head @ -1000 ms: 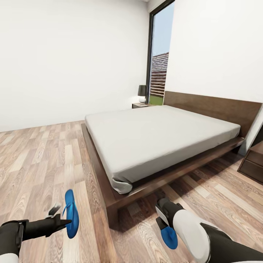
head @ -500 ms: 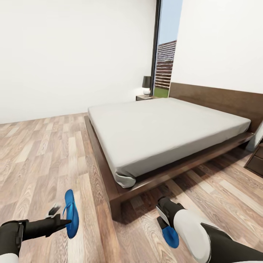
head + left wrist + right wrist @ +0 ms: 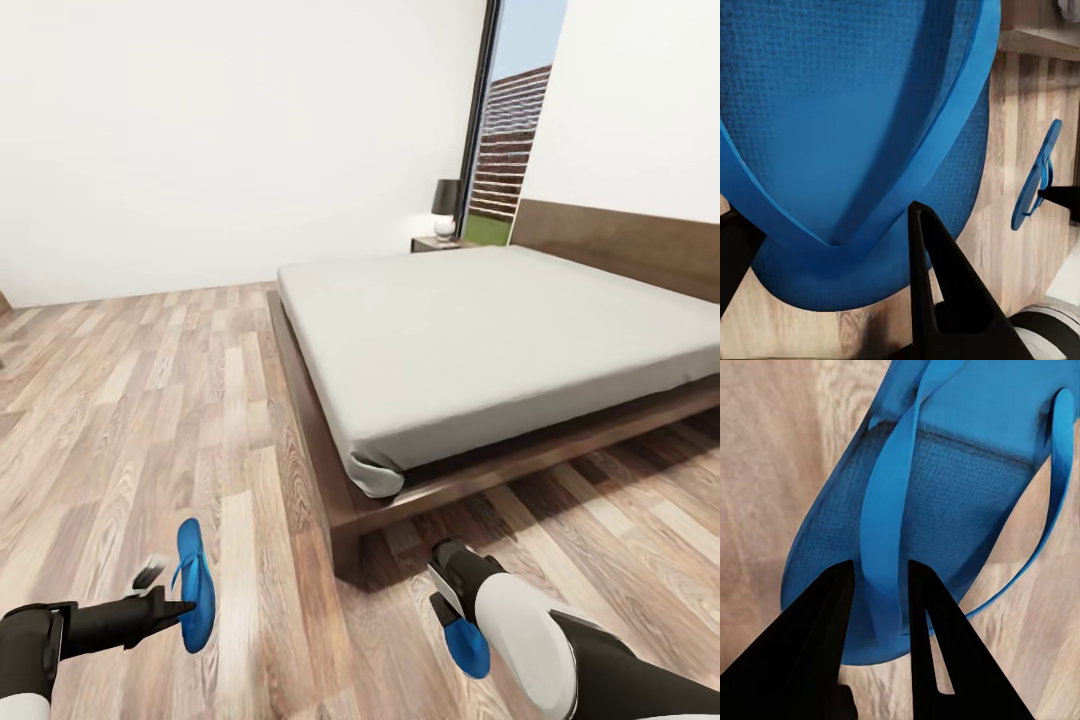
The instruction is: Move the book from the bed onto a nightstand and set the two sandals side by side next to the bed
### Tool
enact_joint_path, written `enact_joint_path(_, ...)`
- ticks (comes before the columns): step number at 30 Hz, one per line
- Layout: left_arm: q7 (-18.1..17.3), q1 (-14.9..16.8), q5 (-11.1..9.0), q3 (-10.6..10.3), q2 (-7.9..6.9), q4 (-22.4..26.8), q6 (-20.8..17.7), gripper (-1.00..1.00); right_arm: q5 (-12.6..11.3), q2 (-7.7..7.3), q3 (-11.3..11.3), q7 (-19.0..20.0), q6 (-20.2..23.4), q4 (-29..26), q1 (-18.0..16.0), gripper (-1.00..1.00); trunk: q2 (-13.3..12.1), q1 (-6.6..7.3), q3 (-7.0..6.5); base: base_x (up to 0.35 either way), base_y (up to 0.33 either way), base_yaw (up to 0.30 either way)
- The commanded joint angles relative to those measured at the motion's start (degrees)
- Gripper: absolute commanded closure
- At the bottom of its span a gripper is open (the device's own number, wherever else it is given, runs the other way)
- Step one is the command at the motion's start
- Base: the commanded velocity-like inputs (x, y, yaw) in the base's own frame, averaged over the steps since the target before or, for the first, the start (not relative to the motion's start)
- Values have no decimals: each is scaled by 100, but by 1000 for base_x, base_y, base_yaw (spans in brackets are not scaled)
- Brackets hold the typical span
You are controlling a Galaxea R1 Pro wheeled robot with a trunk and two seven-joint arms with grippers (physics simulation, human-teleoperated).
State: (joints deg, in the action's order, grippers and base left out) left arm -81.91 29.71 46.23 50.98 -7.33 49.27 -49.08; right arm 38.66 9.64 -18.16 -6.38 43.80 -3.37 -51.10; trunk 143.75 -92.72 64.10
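Holding one blue sandal in each gripper, above the floor (image 3: 120, 400) near the bed's (image 3: 500, 340) foot corner.
My right wrist view shows my right gripper (image 3: 879, 585) clamped on a sandal (image 3: 945, 510) strap; my left gripper (image 3: 178, 608) pinches the other sandal (image 3: 196, 585) edge-up.

Head view: high, facing forward-down over bed (image 3: 500, 340) and floor (image 3: 150, 420). Wrist views: very close on the sandals (image 3: 855, 112), which the head view shares.
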Motion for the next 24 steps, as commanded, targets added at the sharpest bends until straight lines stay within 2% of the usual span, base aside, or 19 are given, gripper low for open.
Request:
enact_joint_path(1,-55,9,53,21,3,4,-60,100,-8,3,-40,-39,15,-6,0,100,4,-1,31,0,0,250)
enact_joint_path(14,-54,9,52,22,3,4,-49,100,-5,3,-39,-39,22,-197,-2,100,22,-34,366,0,0,245)
enact_joint_path(24,-62,9,41,24,3,16,-49,100,2,3,-18,-42,38,-339,-2,100,35,-60,594,0,0,45)
